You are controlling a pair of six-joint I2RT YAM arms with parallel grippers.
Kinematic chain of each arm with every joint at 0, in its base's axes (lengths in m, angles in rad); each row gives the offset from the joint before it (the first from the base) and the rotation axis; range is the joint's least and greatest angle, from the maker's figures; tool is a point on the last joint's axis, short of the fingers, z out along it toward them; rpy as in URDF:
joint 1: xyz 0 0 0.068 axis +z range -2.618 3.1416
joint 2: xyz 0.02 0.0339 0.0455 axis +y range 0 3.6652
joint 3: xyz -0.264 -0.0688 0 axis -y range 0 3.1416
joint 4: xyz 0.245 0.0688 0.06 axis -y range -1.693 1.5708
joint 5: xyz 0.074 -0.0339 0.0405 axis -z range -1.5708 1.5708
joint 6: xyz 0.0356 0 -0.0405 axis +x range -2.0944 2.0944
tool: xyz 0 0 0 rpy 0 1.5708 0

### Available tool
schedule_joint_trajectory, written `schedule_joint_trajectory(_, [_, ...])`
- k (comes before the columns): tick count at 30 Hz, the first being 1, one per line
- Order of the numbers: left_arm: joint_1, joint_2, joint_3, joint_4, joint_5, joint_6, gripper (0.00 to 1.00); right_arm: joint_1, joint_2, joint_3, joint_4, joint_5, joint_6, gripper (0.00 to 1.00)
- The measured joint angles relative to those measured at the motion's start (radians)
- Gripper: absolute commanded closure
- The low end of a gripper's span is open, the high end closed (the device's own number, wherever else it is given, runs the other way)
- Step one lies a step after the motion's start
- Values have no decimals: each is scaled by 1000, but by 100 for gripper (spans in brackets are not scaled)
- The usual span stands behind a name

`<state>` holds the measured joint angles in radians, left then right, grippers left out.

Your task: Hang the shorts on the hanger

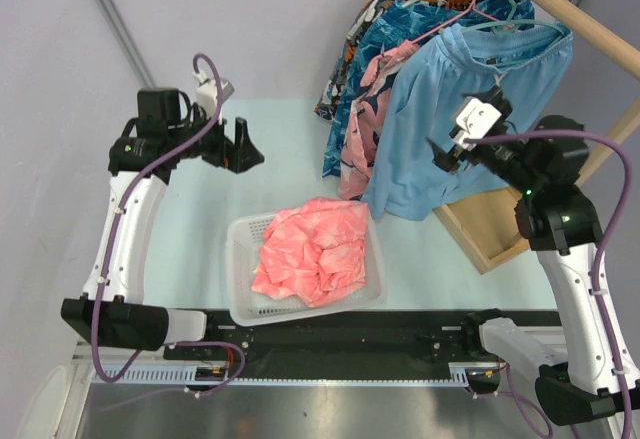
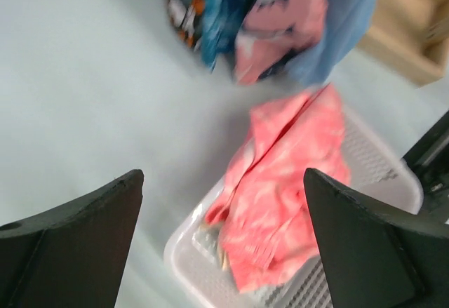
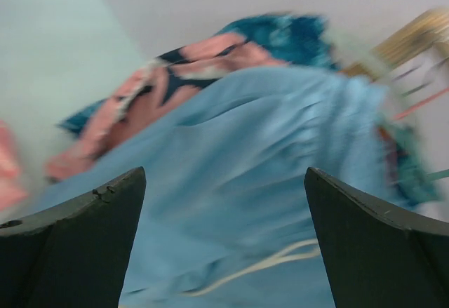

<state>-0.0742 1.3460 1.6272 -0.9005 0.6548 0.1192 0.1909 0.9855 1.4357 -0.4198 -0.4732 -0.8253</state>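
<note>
The shorts [image 1: 470,109] hang below the wooden rail [image 1: 590,25] on the hanger [image 1: 545,26], apparently draped over it. They're light, limp cloth that could slide off thin plastic, so I'd pinch the gathered elastic waist, close under the rail. My right tool [image 3: 223,175] is spread wide just before the blue fabric, gripping nothing; blur hides any contact. The left tool [image 2: 223,175], also spread and empty, sits well away from the rail

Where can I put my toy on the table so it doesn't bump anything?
The bare table between the left gripper and the hanging clothes, behind the white basket. The right side is crowded: blue shorts, right gripper, wooden tray.
</note>
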Motion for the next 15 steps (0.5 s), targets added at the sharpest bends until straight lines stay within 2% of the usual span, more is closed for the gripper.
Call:
schedule_joint_trajectory(5, [1,-118,-233,-37,-179,60,0,94,-24,-172,-68,55,298,0])
schedule_joint_trajectory(11, [1,-249,-432,-50,-332,127,0,175,-25,-366,-89,138,519,0])
schedule_joint_trajectory(15, [1,-309,-505,-51,-391,161,0,215,-27,-422,-86,192,607,0])
